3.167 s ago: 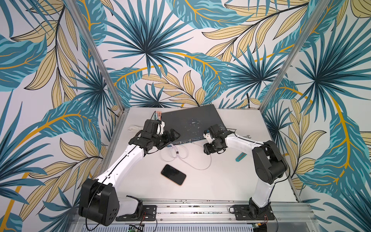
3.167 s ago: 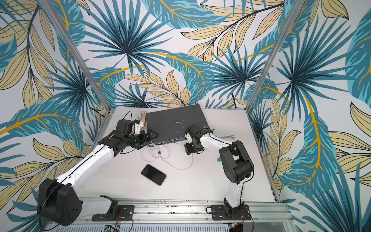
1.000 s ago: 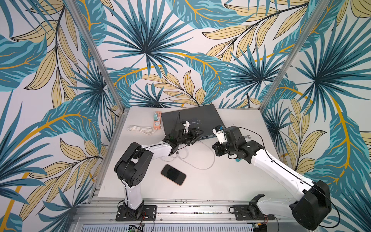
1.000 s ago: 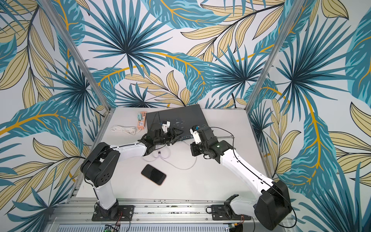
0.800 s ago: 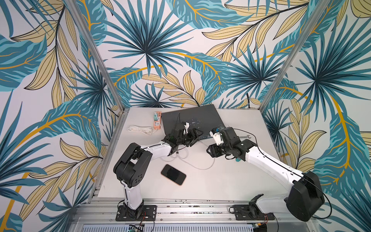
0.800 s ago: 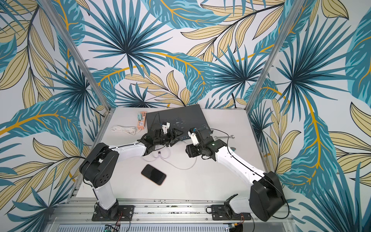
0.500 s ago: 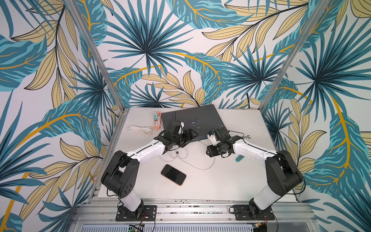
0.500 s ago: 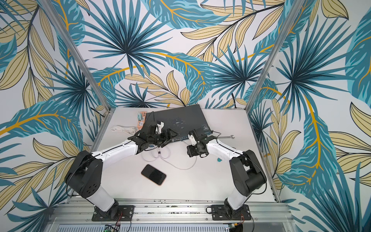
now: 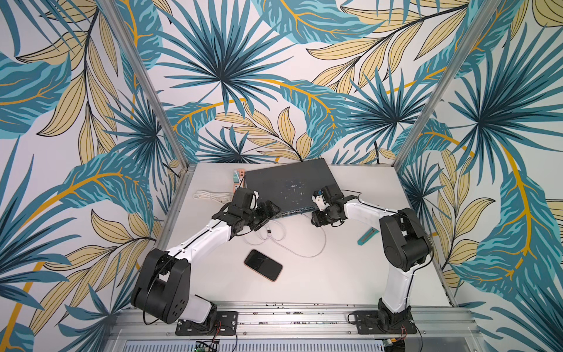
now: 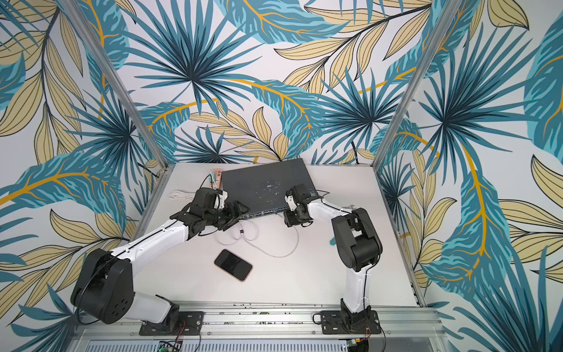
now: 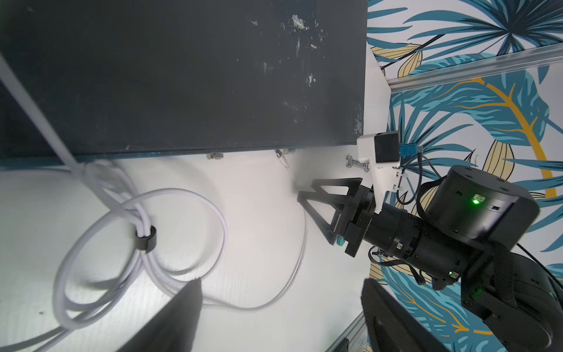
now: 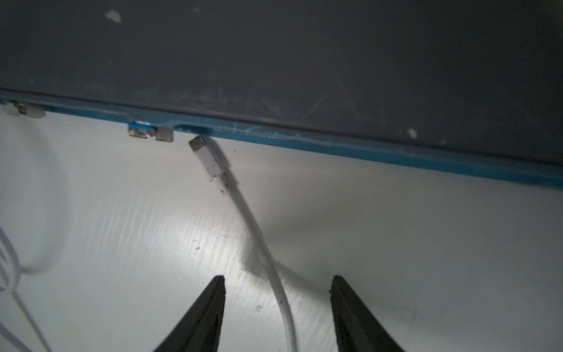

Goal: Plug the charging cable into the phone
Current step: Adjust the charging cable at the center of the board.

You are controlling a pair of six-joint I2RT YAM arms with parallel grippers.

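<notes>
The phone [image 9: 263, 265] lies screen up on the near middle of the desk [image 9: 335, 274], apart from the charging cable [image 11: 145, 240], whose tied loops lie farther back by a dark box [image 9: 289, 186]. The left fingers [image 11: 182, 307] are spread by the loops. The right fingers [image 12: 213, 304] are spread too, the cord running between them untouched toward the box's edge.
</notes>
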